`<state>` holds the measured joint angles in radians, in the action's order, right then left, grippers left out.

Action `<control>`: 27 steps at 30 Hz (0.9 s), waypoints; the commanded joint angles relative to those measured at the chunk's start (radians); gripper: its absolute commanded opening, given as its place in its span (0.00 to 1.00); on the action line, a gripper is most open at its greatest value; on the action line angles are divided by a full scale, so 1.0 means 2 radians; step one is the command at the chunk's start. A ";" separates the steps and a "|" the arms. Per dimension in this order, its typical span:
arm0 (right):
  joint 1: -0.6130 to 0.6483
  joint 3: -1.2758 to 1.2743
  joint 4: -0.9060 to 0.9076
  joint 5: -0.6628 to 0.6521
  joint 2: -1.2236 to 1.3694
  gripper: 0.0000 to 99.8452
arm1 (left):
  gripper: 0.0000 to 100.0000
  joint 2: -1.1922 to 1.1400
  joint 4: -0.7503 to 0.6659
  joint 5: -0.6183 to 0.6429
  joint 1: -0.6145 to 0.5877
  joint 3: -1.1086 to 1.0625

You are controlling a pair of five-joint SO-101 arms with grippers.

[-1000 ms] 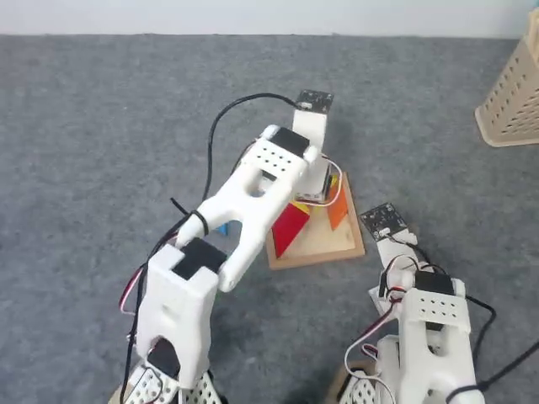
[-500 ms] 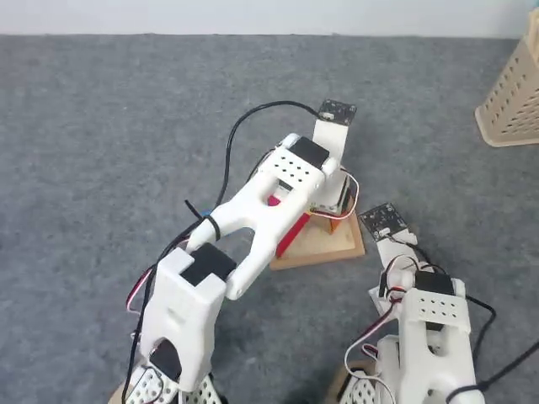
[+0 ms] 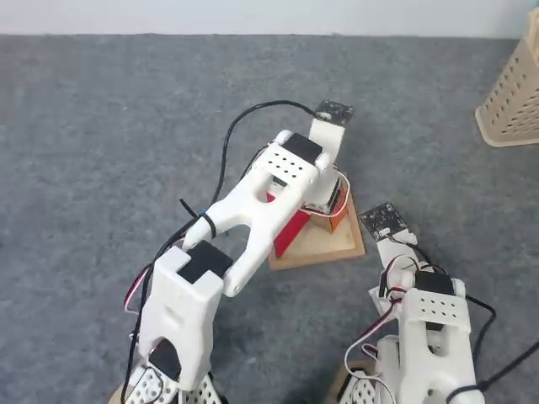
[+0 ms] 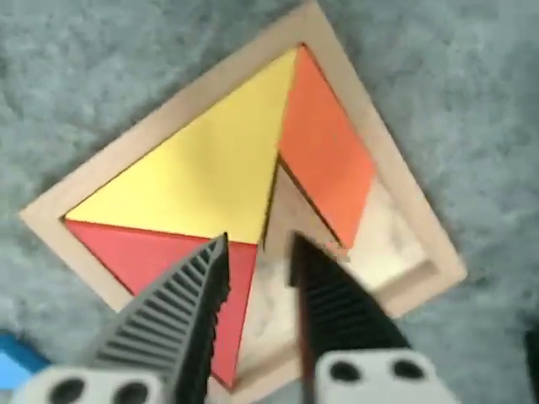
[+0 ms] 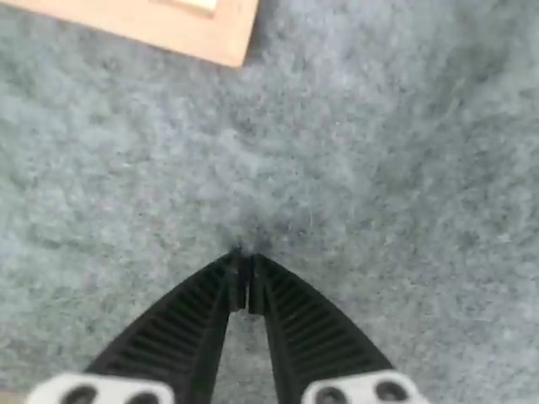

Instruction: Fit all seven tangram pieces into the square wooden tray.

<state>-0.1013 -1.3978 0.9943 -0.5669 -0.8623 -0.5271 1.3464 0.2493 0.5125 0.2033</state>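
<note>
The square wooden tray [image 4: 402, 220] holds a yellow triangle [image 4: 198, 177], a red triangle [image 4: 160, 252] and an orange piece [image 4: 324, 160]; part of its floor is bare. My left gripper [image 4: 259, 251] hovers over the tray, open with nothing between its fingers. In the high view the left arm [image 3: 253, 210] covers most of the tray [image 3: 324, 244], with the red triangle [image 3: 290, 231] and the orange piece [image 3: 337, 215] peeking out. My right gripper [image 5: 242, 269] is shut and empty above the carpet, near a tray corner [image 5: 227, 34]. A blue piece [image 4: 17, 370] lies on the carpet beside the tray.
Grey carpet [image 3: 101, 126] covers the table all around. A pale perforated wooden basket [image 3: 514, 93] stands at the far right edge. The right arm [image 3: 421, 311] sits low at the front right.
The left arm swung right over the tray, then drew slightly back left; the yellow and orange pieces it left visible a second ago are now mostly covered. The right arm kept still.
</note>
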 commanded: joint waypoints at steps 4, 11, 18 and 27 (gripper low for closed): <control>-0.007 0.001 -0.007 -0.007 -0.007 0.01 | 0.02 -0.013 -0.014 -0.027 0.025 0.017; -0.008 0.001 -0.007 -0.007 -0.007 0.01 | 0.02 -0.045 -0.031 -0.028 0.022 0.027; -0.008 0.001 -0.007 -0.007 -0.007 0.01 | 0.02 -0.035 -0.028 -0.065 0.014 0.035; -0.008 0.001 -0.007 -0.007 -0.007 0.01 | 0.04 0.192 0.077 -0.077 -0.056 0.023</control>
<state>-0.1013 -1.3978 0.9943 -0.5669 -0.8623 -0.3920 1.4308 0.1204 0.4480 0.2585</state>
